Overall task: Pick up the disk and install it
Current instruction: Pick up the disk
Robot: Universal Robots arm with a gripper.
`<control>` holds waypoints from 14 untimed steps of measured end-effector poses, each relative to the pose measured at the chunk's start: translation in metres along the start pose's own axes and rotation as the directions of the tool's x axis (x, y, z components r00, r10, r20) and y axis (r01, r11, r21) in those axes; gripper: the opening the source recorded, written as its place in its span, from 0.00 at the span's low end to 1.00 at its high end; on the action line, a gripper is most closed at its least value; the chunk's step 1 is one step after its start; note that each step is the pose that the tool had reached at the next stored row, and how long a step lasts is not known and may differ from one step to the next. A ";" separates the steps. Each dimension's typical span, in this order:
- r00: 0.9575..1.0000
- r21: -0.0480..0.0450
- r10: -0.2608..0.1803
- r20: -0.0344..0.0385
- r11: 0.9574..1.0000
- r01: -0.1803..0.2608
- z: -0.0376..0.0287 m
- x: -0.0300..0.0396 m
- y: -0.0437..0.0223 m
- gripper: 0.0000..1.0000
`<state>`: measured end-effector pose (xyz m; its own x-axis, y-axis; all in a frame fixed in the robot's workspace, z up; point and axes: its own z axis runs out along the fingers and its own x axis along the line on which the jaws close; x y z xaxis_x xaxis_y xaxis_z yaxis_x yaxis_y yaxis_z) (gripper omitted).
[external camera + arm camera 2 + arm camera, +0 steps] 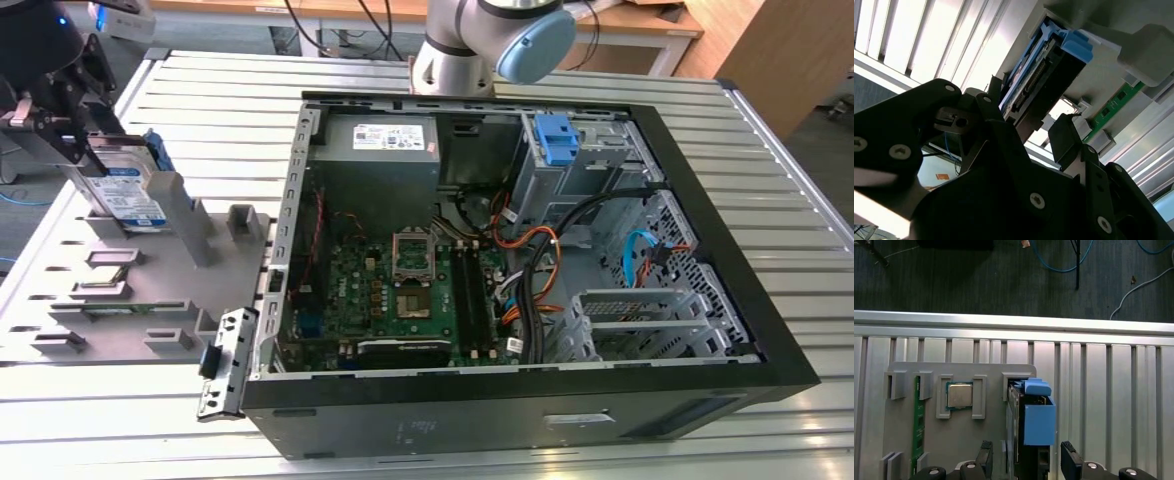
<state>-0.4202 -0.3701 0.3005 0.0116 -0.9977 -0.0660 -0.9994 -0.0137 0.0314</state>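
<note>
Gripper [1026, 446]: jaws wide, set astride the end of the disk [1031, 425]; nothing clamped.
Fingers [1069, 465]: one on each side of the disk, with a clear gap on both sides in the first wrist view.
Second wrist view: same story, with the disk's connector edge [1026, 92] sitting between the two black fingers [1066, 137].
Disk: stands upright on edge in a slot of the grey fixture [147, 300], blue bracket round it, white-and-blue label face showing in the exterior view.
Fixture: flat on the slatted table [534, 75], just beside the computer case [747, 300], on the exterior view's left.
Also in fixture: processor chip [959, 395] in a pocket next to the disk's slot; green memory stick [916, 425] on edge beyond it.
Case: open, side panel off, motherboard [400, 280] exposed.
Inside case: grey power supply [380, 140] at the far side; a second blue bracket [551, 140] in the bay to its right in the exterior view.
Arm [487, 40]: base at the far edge of the table, behind the case.
</note>
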 end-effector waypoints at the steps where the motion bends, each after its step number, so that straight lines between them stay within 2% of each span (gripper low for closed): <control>1: 1.000 0.000 0.000 0.000 1.000 0.000 0.0000 0.0000 0.0000 0.65; 3: 1.000 0.000 0.000 0.000 1.000 0.000 0.0001 0.0000 0.0000 0.65; 5: 1.000 0.000 0.000 0.000 1.000 0.000 0.0001 0.0000 0.0000 0.57; 6: 1.000 0.000 0.000 0.000 1.000 0.000 0.0002 0.0000 0.0000 0.57; 8: 1.000 0.000 0.000 0.000 1.000 0.000 0.0002 0.0000 0.0000 0.45; 9: 1.000 0.000 0.000 0.000 1.000 0.000 0.0002 0.0000 0.0000 0.45; 11: 1.000 0.000 0.000 0.000 1.000 0.000 0.0002 0.0000 0.0000 0.35; 14: 1.000 0.000 0.000 0.000 1.000 0.000 0.0003 0.0000 0.0000 0.35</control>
<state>-0.4202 -0.3701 0.3001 0.0115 -0.9978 -0.0660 -0.9994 -0.0136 0.0314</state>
